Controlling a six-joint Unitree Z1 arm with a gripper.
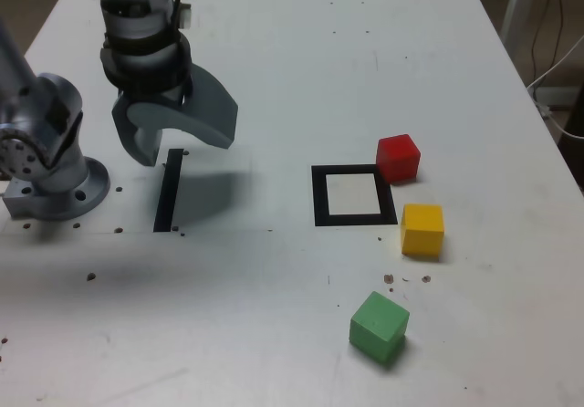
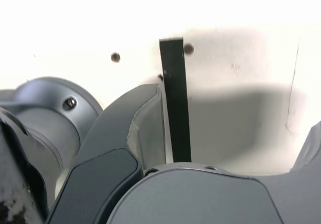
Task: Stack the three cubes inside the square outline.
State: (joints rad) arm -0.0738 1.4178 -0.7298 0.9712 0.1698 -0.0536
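The square outline [image 1: 352, 196] lies flat on the white table [image 1: 274, 334], its sides nearly in line with the table's edges, a matte black frame round a white centre; the red cube [image 1: 399, 158] sits just beside its far right corner in the exterior view; the yellow cube [image 1: 422, 229] just off its near right corner; the green cube [image 1: 379, 326] nearer the camera, turned corner-on; all plain, matte, separate; the grey claw [image 1: 173, 147] hangs wide open and empty over a straight black strip [image 2: 175, 103], well to the exterior view's left.
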